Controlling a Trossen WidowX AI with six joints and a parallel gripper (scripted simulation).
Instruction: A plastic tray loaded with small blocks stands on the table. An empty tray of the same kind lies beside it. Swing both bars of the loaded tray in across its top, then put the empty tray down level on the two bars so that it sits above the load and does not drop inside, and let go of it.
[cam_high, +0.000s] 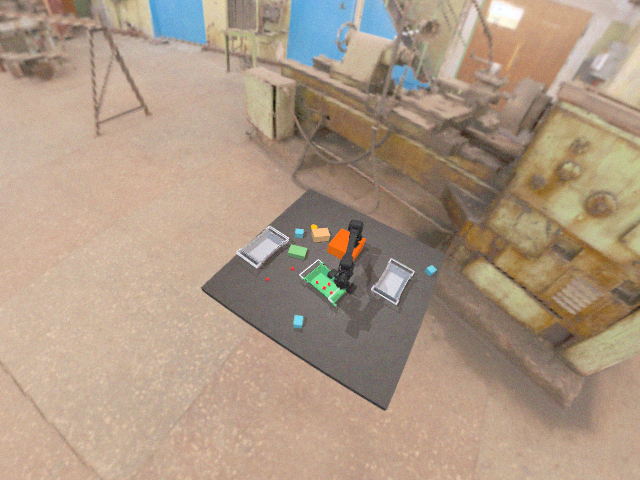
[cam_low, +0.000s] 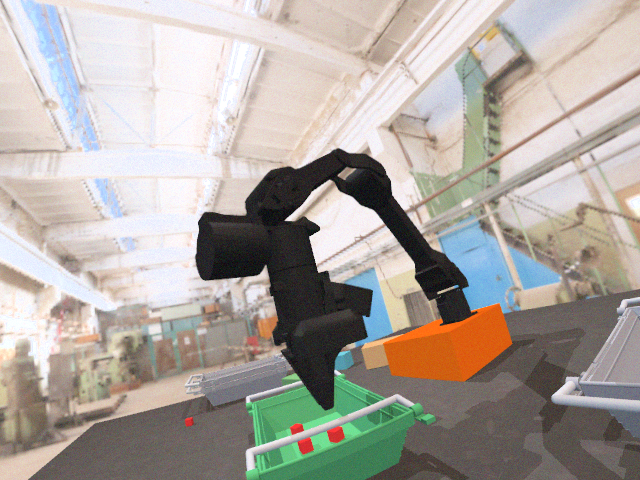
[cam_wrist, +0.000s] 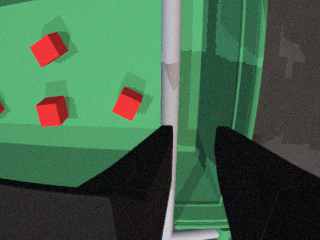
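Our gripper (cam_high: 341, 285) (cam_low: 325, 405) (cam_wrist: 194, 136) grasps nothing, its fingers slightly parted and pointing steeply down over one end of the loaded green tray (cam_high: 321, 273) (cam_low: 361, 454) (cam_wrist: 100, 75). Between the fingertips in our wrist view, a pale bar (cam_high: 336, 294) (cam_low: 330, 424) (cam_wrist: 171, 30) runs beside one finger, across the tray's width. Our arm (cam_high: 348, 258) (cam_low: 405, 227) arches up from the orange block (cam_high: 338, 244) (cam_low: 449, 351), then bends down. The tray's long axis runs upper left to lower right in our top view, between two grey trays (cam_high: 262, 246) (cam_high: 393, 280) (cam_low: 242, 384) (cam_low: 610, 379)

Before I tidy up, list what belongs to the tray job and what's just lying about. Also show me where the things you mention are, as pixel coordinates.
Job:
- green tray (cam_high: 316, 274) (cam_low: 356, 454)
- its two bars
- red blocks inside it
- an empty grey tray; which one, I can't tell

Lying about:
- blue blocks
- green block (cam_high: 297, 252)
- tan block (cam_high: 320, 235) (cam_low: 374, 353)
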